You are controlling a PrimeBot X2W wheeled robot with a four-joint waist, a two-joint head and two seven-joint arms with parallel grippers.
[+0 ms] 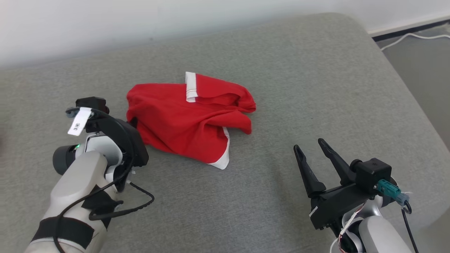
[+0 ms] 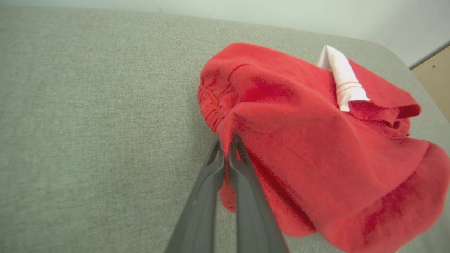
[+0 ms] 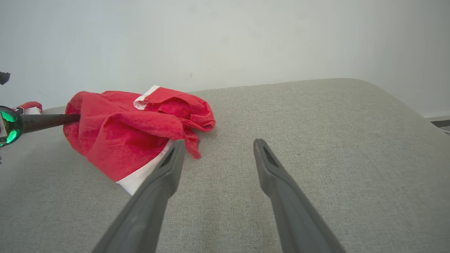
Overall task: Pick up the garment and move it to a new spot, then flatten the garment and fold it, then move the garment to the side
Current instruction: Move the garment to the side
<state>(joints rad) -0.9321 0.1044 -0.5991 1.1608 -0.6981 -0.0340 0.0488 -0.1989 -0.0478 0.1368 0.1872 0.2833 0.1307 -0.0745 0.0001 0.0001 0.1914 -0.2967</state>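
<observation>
1. Grey upholstered surface (image 1: 225, 211) lay bare nearest us. Our right pincer (image 1: 309, 144) hovered over it, jaws spread wide and holding nothing, well apart from the garment.
2. Our left pincer (image 2: 225, 140) was clamped shut on the left edge of the red garment (image 1: 186, 119), which sat crumpled mid-surface.
3. We judged the bite thin. Lifting could let the cloth slip free, or haul the heap along bunched.
4. Beyond stood a pale wall (image 1: 105, 21). To the right of the surface were the floor (image 1: 422, 77) and a white cable (image 1: 409, 35).
</observation>
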